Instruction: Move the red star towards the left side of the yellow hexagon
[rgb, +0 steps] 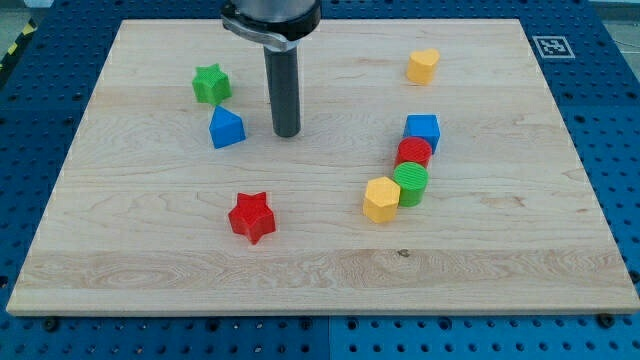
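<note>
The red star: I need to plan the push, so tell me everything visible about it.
The red star is a small, chunky block of plastic-looking material with ridged sides, lying flat on the wooden board toward the view's lower left. Nothing touches it. My tip stands well above it in the view; the yellow hexagon lies to its right.

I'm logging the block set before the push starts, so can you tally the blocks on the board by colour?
Red: 2, the red star and the red cylinder
Green: 2, the green star and the green cylinder
Blue: 2, the blue block and the blue cube
Yellow: 2, the yellow hexagon and the yellow block
Total: 8
</note>
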